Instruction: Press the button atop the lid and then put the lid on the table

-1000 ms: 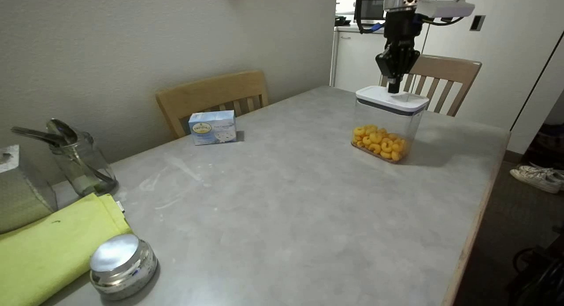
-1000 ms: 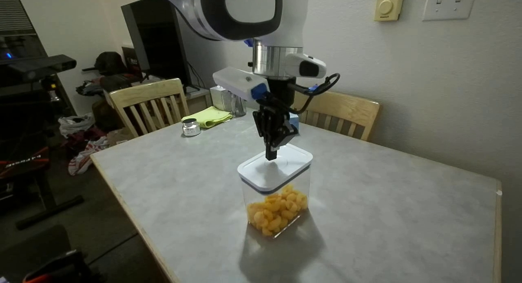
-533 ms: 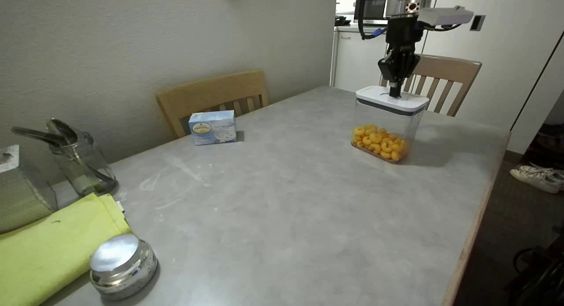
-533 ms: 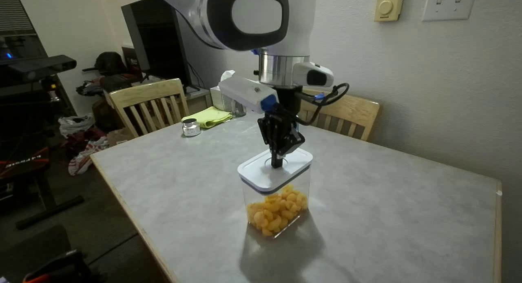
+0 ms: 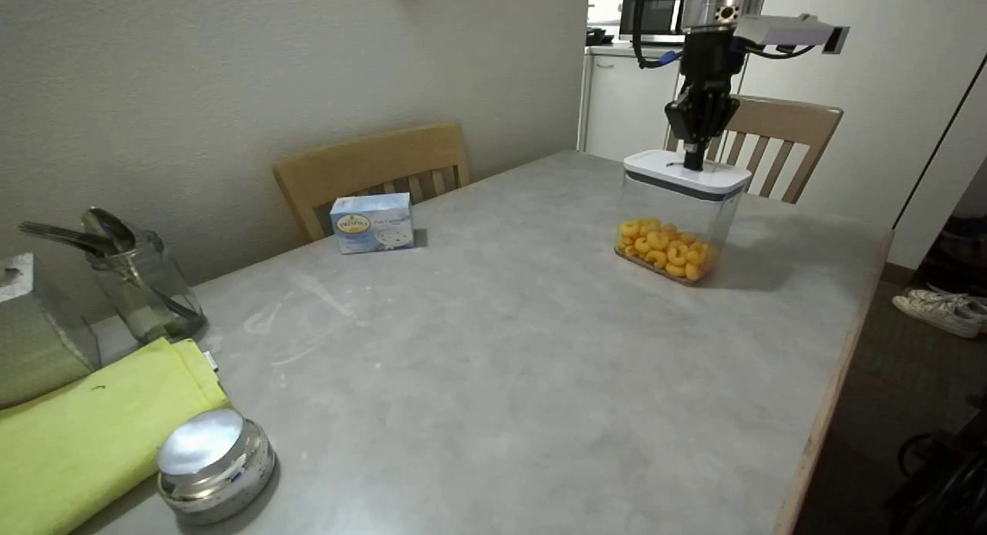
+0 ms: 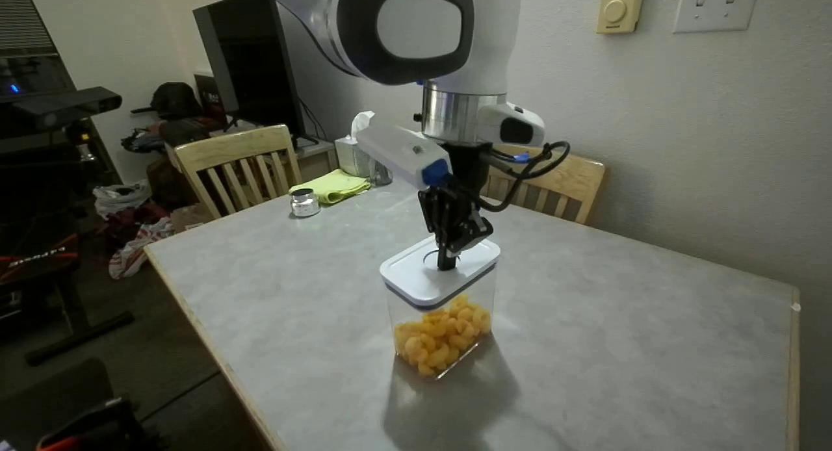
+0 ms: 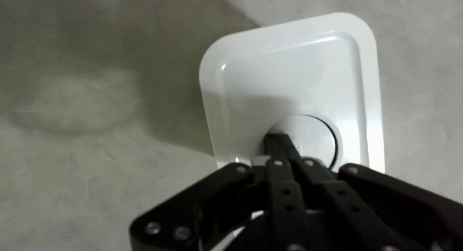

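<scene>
The white lid (image 5: 646, 165) sits on a clear container of yellow ring-like pieces, standing on the light grey table (image 5: 501, 365). The lid also shows in an exterior view (image 6: 416, 281) and in the wrist view (image 7: 289, 73). The button (image 7: 314, 139) is a round white disc in the lid, with a dark gap along its right edge in the wrist view. My gripper (image 7: 280, 146) is shut and empty, pointing down. In the wrist view its tip is on the button's left part and hides some of it. It also shows in both exterior views (image 5: 693, 165) (image 6: 446, 264).
The clear container (image 5: 678, 234) stands near the table's end. A blue tea box (image 5: 374, 223), a glass jar with cutlery (image 5: 146, 288), a yellow cloth (image 5: 108, 427) and a round metal jar (image 5: 216, 466) stand or lie farther along. Wooden chairs (image 6: 234, 165) stand around the table.
My gripper has come down onto the button and shifted a little to the right in both exterior views. A dark arc now shows around the button. The container has hardly moved.
</scene>
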Motion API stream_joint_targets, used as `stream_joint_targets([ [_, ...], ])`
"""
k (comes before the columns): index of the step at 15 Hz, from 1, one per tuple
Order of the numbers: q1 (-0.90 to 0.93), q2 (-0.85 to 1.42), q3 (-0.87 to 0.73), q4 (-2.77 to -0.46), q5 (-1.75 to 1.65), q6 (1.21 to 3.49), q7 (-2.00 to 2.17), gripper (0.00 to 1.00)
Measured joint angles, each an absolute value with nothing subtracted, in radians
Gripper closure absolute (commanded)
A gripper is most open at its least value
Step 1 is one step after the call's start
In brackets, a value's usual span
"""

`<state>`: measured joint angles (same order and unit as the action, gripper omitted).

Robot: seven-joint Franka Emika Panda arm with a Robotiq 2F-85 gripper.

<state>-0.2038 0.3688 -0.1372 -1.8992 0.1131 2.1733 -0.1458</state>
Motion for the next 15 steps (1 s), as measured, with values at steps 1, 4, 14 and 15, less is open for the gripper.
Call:
stream_joint_targets([
  [1, -0.204, 0.369, -0.137, -1.899, 0.117, 2.173, -0.146, 1.0],
  [4, -0.205, 0.371, -0.137, -1.897, 0.127, 2.168, -0.146, 1.0],
  [14, -0.183, 0.363, -0.137, -1.843, 0.073, 2.167, -0.106, 1.0],
  [15, -0.177, 0.362, -0.137, -1.834, 0.069, 2.167, -0.101, 0.74],
])
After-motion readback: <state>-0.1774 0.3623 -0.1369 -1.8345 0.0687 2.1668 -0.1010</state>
